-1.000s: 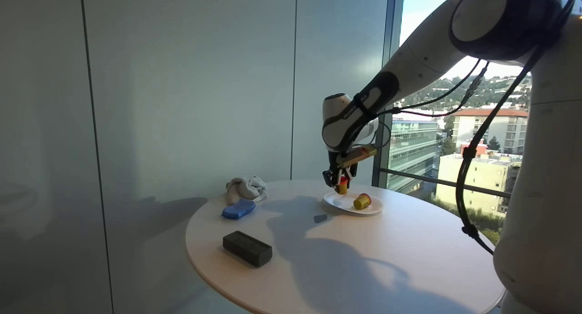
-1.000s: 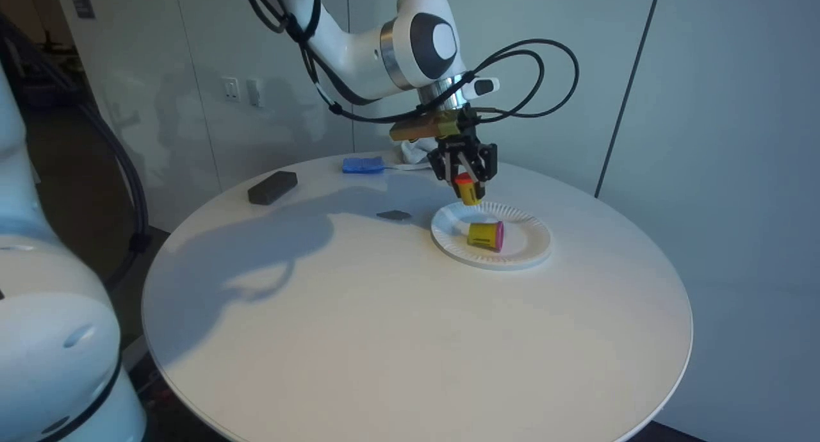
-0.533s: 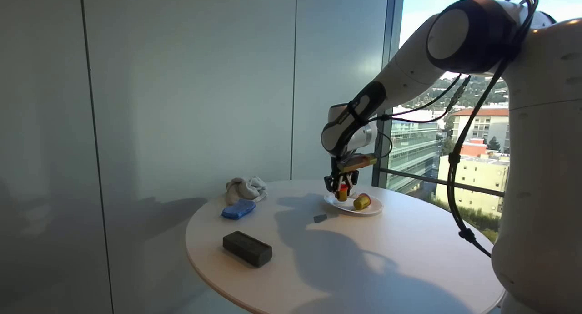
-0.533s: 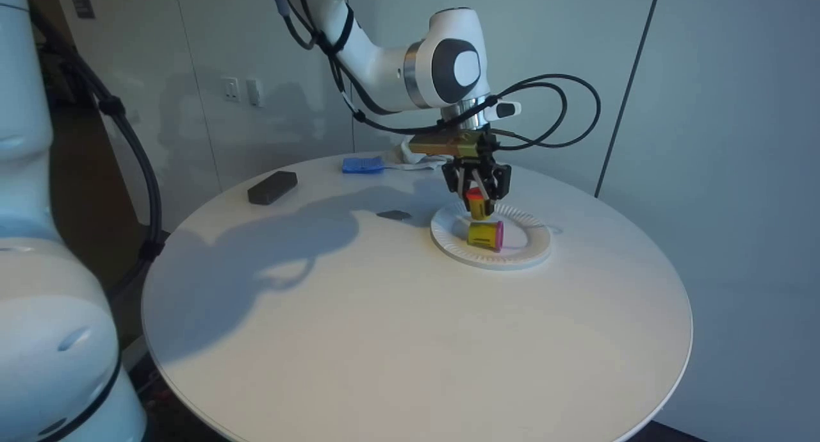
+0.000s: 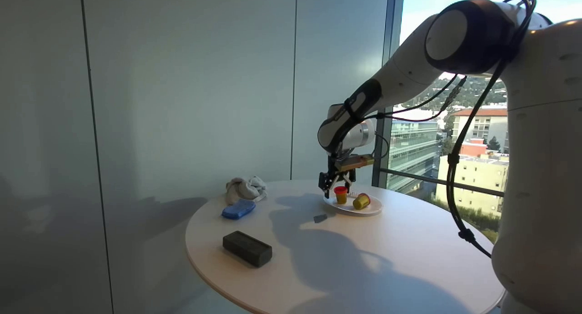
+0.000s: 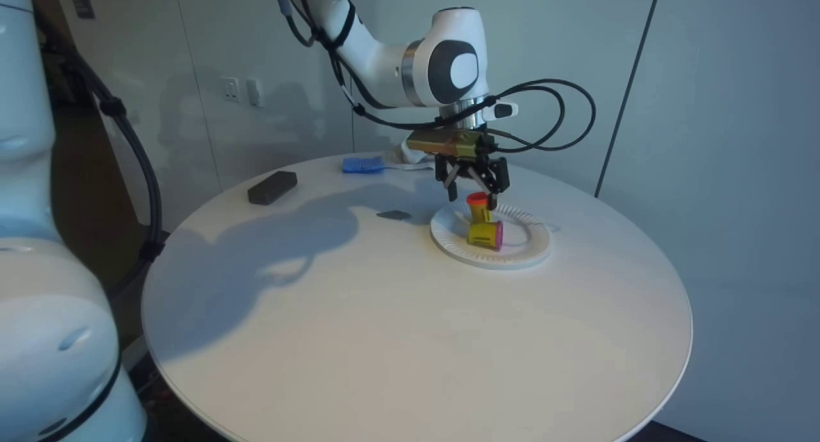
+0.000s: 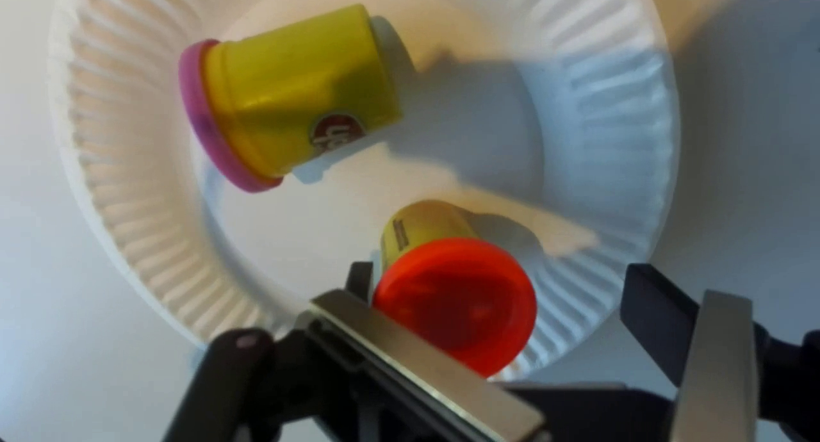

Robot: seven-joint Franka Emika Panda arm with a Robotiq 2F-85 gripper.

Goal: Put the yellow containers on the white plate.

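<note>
The white plate point(image 7: 608, 109) bears two yellow containers. One yellow container with a pink lid point(image 7: 301, 83) lies on its side, seen in both exterior views as well. Beside it the red-lidded yellow container point(image 5: 341, 198) stands about upright on the plate. My gripper point(image 7: 503, 294) is open around this red-lidded container, with a wide gap on the right; the container sits close to the left finger, and whether they touch I cannot tell. Part of the red lid is hidden behind that finger in the wrist view. In an exterior view the gripper point(image 6: 472, 198) hangs low over the plate's far side.
A dark block point(image 5: 248, 249) and a blue packet point(image 5: 238, 209) lie on the round table point(image 5: 409, 250). Behind the packet is a crumpled cloth point(image 5: 245, 189). A small flat grey piece point(image 6: 394, 215) lies just off the plate. The wall point(image 6: 705, 141) rises behind the table.
The arm came down over the plate with the red-lidded container in its grip. Then the jaws spread apart, and the container now stands free on the plate. The pink-lidded one stayed put.
</note>
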